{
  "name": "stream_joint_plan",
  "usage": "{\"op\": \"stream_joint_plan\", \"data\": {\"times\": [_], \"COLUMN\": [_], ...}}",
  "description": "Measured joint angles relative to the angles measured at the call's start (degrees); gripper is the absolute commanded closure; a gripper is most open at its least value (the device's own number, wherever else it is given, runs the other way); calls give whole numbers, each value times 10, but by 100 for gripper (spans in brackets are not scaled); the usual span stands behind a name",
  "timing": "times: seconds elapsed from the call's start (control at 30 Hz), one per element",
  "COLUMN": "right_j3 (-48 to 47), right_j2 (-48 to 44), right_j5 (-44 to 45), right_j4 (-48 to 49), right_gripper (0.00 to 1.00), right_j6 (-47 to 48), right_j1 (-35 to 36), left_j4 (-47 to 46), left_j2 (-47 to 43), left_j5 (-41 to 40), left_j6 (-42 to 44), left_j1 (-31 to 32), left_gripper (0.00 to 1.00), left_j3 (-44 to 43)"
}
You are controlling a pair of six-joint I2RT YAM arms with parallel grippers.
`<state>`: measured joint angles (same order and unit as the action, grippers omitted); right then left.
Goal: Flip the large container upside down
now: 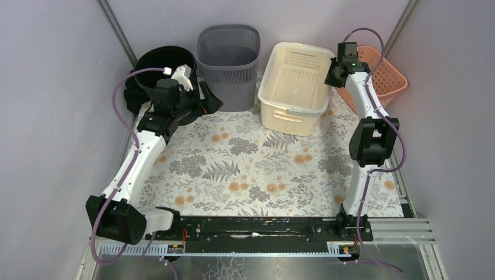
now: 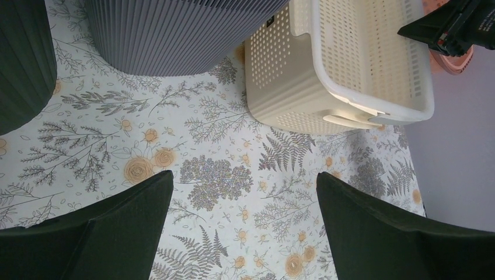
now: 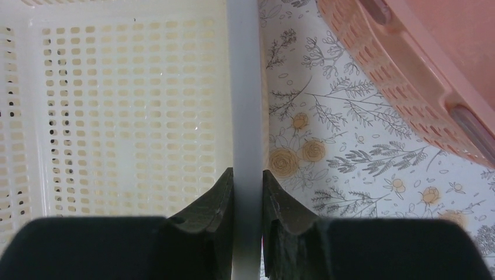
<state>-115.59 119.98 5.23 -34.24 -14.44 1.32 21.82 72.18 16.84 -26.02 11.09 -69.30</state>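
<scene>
The large container is a cream perforated basket (image 1: 295,81), upright with its opening facing up, at the back of the floral mat. My right gripper (image 1: 336,71) is shut on its right rim; in the right wrist view the fingers (image 3: 219,195) clamp the white rim (image 3: 246,87) from both sides, with the gripper (image 3: 247,173) around it. The basket also shows in the left wrist view (image 2: 350,64). My left gripper (image 1: 201,98) is open and empty over the mat, left of the basket, its jaws wide apart (image 2: 245,175).
A grey ribbed bin (image 1: 227,58) stands just left of the basket, and a black bucket (image 1: 160,64) is at the back left, beside my left arm. A pink basket (image 1: 385,76) leans at the back right, close behind my right arm. Walls enclose three sides.
</scene>
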Motion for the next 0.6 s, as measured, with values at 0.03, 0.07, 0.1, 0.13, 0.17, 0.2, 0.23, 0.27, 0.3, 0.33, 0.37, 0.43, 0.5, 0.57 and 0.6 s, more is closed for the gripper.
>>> {"op": "stream_joint_plan", "data": {"times": [0.03,0.07,0.1,0.13,0.17,0.2,0.23,0.27,0.3,0.33,0.37,0.43,0.5,0.57,0.6], "right_j3": [0,-1,-3,-10,-21,-40,-64,-87,-109,-119,-120,-98,-53,-30,-26], "right_j2": [-2,-3,-4,-4,-4,-3,-2,-1,-2,-7,-16,-43,-83,-109,-117], "right_j5": [-2,-3,-4,-9,-11,-16,-19,-20,-24,-28,-31,-41,-61,-82,-96], "right_j4": [-5,-11,-18,-29,-40,-59,-75,-85,-94,-94,-93,-88,-77,-66,-57], "right_gripper": [62,36,8,0,1,1,1,1,1,1,1,1,0,1,1], "right_j6": [-2,-2,-2,-4,-7,-5,-5,-6,-9,-12,-16,-26,-39,-47,-50], "right_j1": [-1,-3,-5,-8,-11,-15,-18,-21,-23,-25,-26,-28,-22,-6,8], "left_j4": [0,0,0,0,0,0,0,0,0,0,0,0,0,-1,-1], "left_j2": [1,2,2,2,2,2,2,3,4,5,6,7,7,7,7], "left_j5": [0,0,0,1,2,2,3,4,5,7,8,8,8,8,8], "left_j6": [0,0,0,0,0,0,0,0,0,0,0,0,0,0,0], "left_j1": [0,0,0,0,0,0,0,0,0,0,0,1,1,1,1], "left_gripper": [0,0,0,0,0,0,0,0,0,0,0,0,0,0,0], "left_j3": [0,0,0,0,0,0,0,0,0,0,0,0,0,0,1]}}
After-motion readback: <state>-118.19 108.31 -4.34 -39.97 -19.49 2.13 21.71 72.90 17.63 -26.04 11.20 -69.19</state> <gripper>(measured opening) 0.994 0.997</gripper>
